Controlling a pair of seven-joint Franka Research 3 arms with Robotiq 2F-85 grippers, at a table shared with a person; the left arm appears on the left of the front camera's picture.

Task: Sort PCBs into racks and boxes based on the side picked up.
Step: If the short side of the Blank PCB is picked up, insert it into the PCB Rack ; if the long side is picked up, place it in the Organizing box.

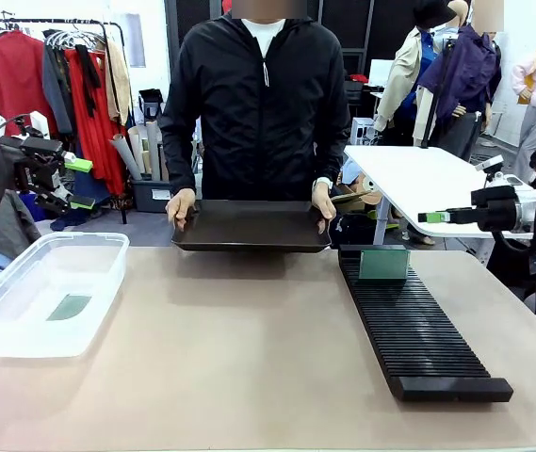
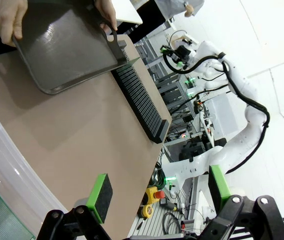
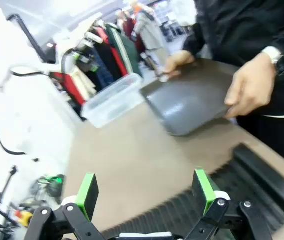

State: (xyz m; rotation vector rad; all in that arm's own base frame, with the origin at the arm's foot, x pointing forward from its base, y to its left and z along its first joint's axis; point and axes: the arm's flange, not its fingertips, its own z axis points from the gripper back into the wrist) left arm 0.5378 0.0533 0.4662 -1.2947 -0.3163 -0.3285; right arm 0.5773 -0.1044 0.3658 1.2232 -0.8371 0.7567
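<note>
1 PCB (image 1: 69, 306) flat in tub (image 1: 4, 341), 1 upright in rack (image 1: 432, 350).

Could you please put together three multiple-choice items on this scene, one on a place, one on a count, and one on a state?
1. Where does the PCB at the right stand?
A. at the rack's far end
B. on the tray
C. on the bare table

2. How many PCBs lie in the clear box?
A. none
B. one
C. three

3. How is the dark tray held?
A. by the left gripper
B. by the right gripper
C. by the person's two hands

Answers:
1 A, it stands upright in the far slots of the black rack.
2 B, a single green board lies on its bottom.
3 C, a hand grips each side, and both grippers hang open, apart from it.
</note>
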